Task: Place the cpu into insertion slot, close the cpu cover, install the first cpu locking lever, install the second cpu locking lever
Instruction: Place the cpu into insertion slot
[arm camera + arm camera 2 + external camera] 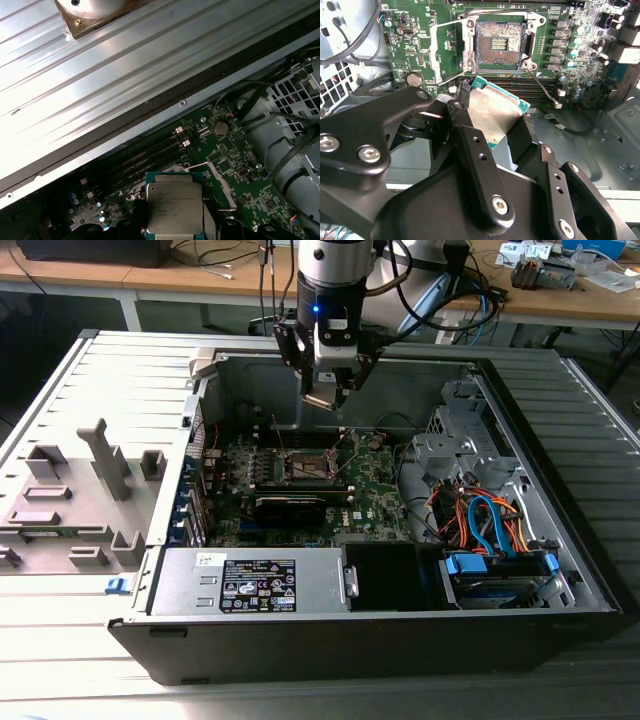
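In the upper centre of the exterior view the claw (325, 392) hangs above the open computer case (560, 580), pinching the cpu (495, 112) by its edges; lines of print cover the chip's metal lid in the first wrist view; the insertion slot (499, 44) lies bare on the motherboard (380, 490), the cpu cover (435, 52) open beside it; a printed label (258, 588) sits on the power supply (200, 585).

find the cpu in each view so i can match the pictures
Exterior view: the cpu is held in the pincer, above the motherboard.
Second wrist view: cpu between the black fingers, short of the open insertion slot.
First wrist view: cpu over the board.
Shared landmark: the green motherboard; its coin cell is in both wrist views.
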